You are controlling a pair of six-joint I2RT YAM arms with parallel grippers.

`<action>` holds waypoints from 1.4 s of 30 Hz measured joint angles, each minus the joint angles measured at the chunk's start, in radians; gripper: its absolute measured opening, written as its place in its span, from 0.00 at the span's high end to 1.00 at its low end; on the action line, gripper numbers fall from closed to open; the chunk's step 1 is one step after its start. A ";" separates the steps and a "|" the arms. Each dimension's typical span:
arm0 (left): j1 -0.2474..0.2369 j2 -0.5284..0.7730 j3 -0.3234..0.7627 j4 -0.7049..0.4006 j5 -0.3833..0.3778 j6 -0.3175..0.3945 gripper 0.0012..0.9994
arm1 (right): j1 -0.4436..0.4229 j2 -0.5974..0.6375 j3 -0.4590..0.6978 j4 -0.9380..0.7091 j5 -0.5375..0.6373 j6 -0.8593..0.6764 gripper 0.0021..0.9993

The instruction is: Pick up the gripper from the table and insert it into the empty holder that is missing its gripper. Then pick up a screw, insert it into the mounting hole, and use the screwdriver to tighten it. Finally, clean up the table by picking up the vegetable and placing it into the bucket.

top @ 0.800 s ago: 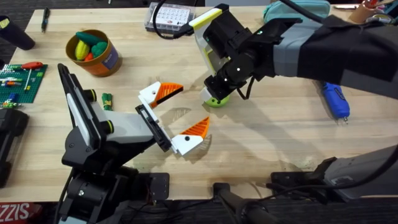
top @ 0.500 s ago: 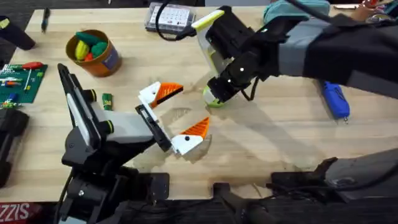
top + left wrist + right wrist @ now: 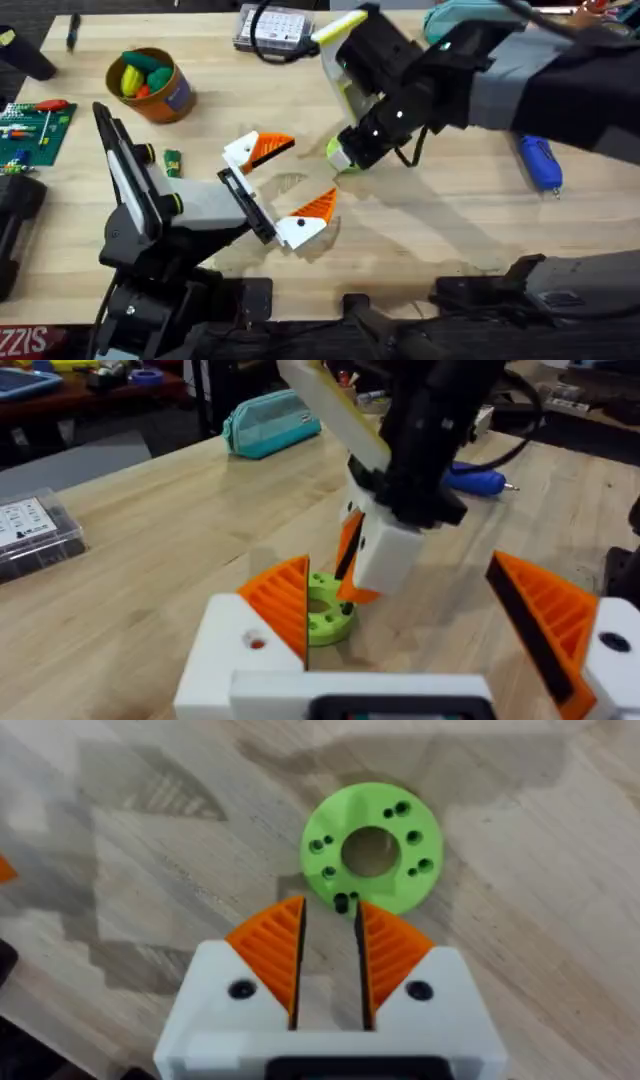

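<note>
The lime-green disc (image 3: pixel 371 848) is laid flat on the table (image 3: pixel 450 230), bare wood around it. The right gripper (image 3: pixel 331 925) is nearly closed on a small dark screw at its rim. The left gripper (image 3: pixel 283 182) is spread wide nearby, holding nothing.

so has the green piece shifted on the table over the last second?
Barely: the disc has crept slightly toward the left arm's side, away from the blue screwdriver, with the right gripper on it.
</note>
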 joint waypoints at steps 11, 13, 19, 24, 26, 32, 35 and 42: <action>0.000 0.000 0.000 0.000 0.000 0.000 0.02 | 0.009 0.003 -0.095 0.064 0.038 0.027 0.68; 0.000 0.000 0.000 0.000 0.000 0.000 0.02 | 0.008 0.003 -0.106 0.085 0.050 0.033 0.68; 0.000 0.000 0.000 0.000 0.000 0.000 0.02 | 0.008 0.010 -0.110 0.129 0.060 0.039 0.68; 0.000 0.000 0.000 0.000 0.000 0.000 0.02 | 0.011 0.039 -0.109 0.125 0.064 0.039 0.68; 0.000 0.000 0.000 0.000 0.000 0.000 0.02 | 0.014 0.039 -0.109 0.122 0.069 0.039 0.68; 0.000 0.000 0.000 0.000 0.000 0.000 0.02 | 0.019 0.039 -0.109 0.119 0.078 0.039 0.68; 0.000 0.000 0.000 0.000 0.000 0.000 0.02 | 0.019 0.039 -0.109 0.116 0.079 0.039 0.68; 0.000 0.000 0.000 0.000 0.000 0.000 0.02 | 0.020 0.038 -0.109 0.115 0.086 0.042 0.80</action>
